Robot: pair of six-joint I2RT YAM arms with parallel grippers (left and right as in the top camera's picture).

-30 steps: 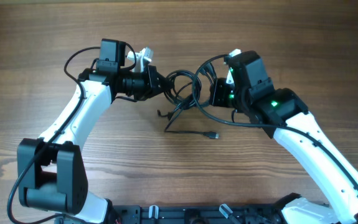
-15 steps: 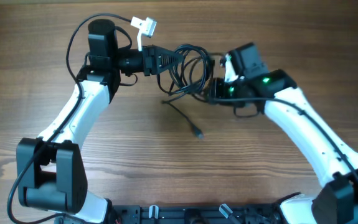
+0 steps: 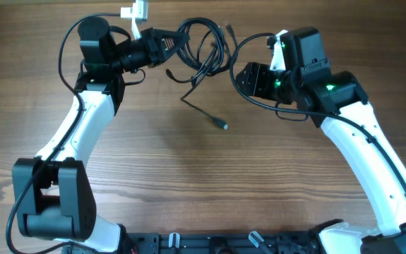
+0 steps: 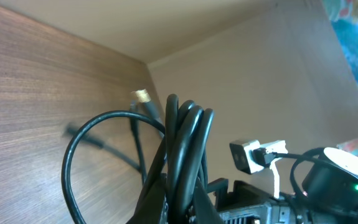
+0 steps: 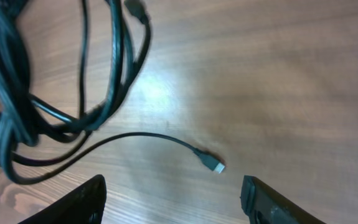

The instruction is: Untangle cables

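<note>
Toward the far edge of the wooden surface [image 3: 308, 212], the cables [image 3: 201, 48] are gathered as a loose, looped bundle between the two arms. The bundle is gripped at its left side by the left fingers [image 3: 167, 48], which are pinched on several strands together; in the left wrist view the loops [image 4: 185, 140] are seen rising straight out of that grip. A single thin strand is led out of the bundle across the wood and is ended by a small plug [image 3: 222, 125], set well apart from the coils. The right fingers [image 5: 85, 198] are spread wide with nothing between them and are placed near the bundle's right side, where no contact is seen.
</note>
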